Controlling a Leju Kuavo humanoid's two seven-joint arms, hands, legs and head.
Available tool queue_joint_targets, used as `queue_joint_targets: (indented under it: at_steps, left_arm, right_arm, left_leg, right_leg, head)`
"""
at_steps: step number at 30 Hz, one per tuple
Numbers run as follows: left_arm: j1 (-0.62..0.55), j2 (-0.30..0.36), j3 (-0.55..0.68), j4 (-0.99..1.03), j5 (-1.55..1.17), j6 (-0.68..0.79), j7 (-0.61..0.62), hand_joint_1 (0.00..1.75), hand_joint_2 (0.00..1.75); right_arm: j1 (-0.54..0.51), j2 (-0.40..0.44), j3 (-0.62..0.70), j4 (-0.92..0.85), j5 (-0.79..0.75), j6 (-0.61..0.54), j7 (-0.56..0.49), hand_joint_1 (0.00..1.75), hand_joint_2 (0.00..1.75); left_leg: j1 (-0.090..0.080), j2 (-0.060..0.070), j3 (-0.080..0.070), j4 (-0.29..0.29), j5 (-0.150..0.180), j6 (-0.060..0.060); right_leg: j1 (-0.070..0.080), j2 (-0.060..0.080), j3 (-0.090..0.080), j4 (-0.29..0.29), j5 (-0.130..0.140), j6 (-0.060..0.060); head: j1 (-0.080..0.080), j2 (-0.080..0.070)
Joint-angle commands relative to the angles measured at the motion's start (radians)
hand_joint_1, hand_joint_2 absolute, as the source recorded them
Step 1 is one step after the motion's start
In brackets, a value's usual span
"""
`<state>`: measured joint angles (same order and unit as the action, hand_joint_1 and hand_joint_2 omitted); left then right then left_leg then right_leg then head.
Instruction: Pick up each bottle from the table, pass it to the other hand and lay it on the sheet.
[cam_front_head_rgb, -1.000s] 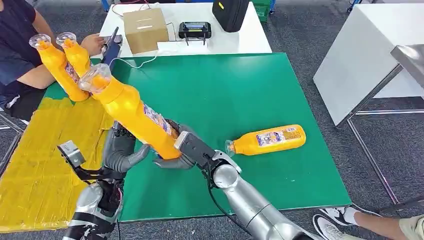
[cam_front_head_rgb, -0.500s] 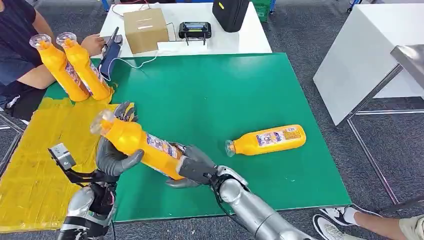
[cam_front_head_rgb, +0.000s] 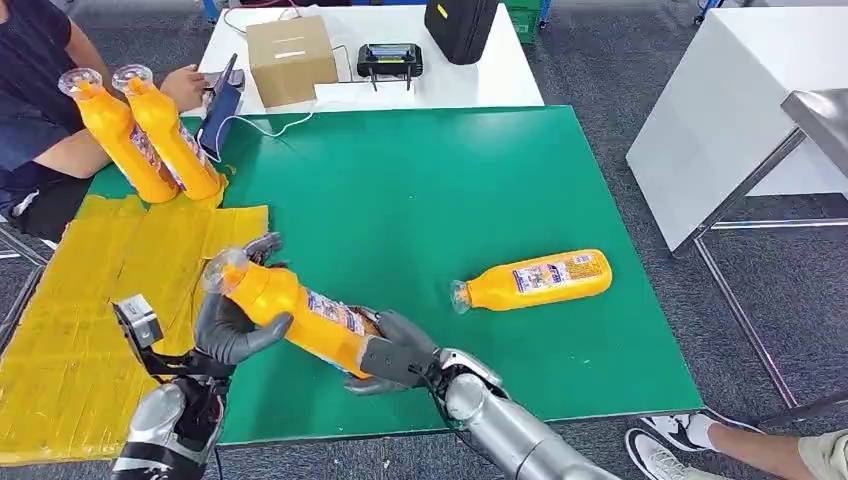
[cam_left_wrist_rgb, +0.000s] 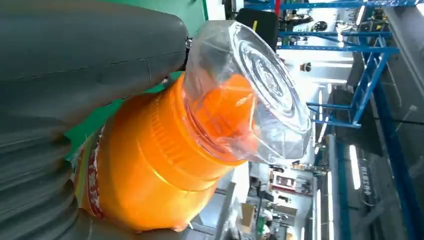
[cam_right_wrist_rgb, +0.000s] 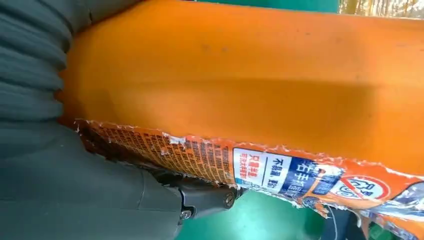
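Mid-handover at the lower left of the frame: the robot's right hand grips the base of an orange bottle while its left hand wraps the neck just below the clear cap — both hold it at once, tilted above the green desk. The yellow sheet lies just to the left, two bottles already resting on its upper corner; another bottle waits on its side at centre right. A person sits at upper left. To do the pass well, the left hand should likely be firm on the neck before the right lets go — the torn label looks slippery, and the heavy end could swing down.
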<state>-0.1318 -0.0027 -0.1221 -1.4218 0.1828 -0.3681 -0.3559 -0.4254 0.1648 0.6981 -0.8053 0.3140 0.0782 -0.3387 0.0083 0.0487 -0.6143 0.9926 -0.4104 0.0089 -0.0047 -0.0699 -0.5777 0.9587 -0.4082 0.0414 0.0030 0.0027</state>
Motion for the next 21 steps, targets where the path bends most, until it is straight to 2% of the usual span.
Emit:
queue_joint_targets:
  at_steps: [1, 7, 12, 21]
  left_arm:
    - [-0.024, 0.052, -0.047, 0.072, -0.029, -0.027, -0.007, 1.75, 1.75]
    - [-0.007, 0.069, -0.050, 0.078, 0.002, -0.069, -0.005, 1.75, 1.75]
    - [0.023, 0.088, -0.056, 0.086, 0.101, -0.137, 0.047, 1.75, 1.75]
    - [0.028, 0.090, -0.058, 0.081, 0.102, -0.136, 0.047, 1.75, 1.75]
  right_arm:
    - [-0.033, -0.020, 0.030, 0.068, 0.002, 0.005, -0.005, 1.75, 1.75]
    - [-0.043, -0.020, 0.022, 0.068, 0.001, 0.003, -0.009, 1.75, 1.75]
    - [-0.074, -0.019, 0.007, 0.028, 0.007, -0.017, -0.010, 1.75, 1.75]
    - [-0.073, -0.019, 0.006, 0.018, 0.010, -0.018, -0.002, 1.75, 1.75]
  left_leg:
    - [0.000, -0.004, 0.004, -0.001, -0.001, 0.000]
    - [0.000, -0.002, 0.003, -0.001, -0.001, 0.000]
    - [0.000, -0.002, 0.005, -0.001, -0.001, 0.000]
    - [-0.001, -0.002, 0.005, 0.000, -0.002, 0.000]
  right_leg:
    - [-0.001, 0.003, 0.004, 0.000, -0.001, -0.001]
    - [-0.001, 0.004, 0.003, 0.000, -0.001, -0.001]
    - [-0.001, 0.006, 0.004, 0.000, -0.002, -0.001]
    - [-0.002, 0.007, 0.004, 0.001, -0.002, -0.001]
  head:
    - [0.000, 0.000]
    - [0.000, 0.000]
    - [0.000, 0.000]
    - [0.000, 0.000]
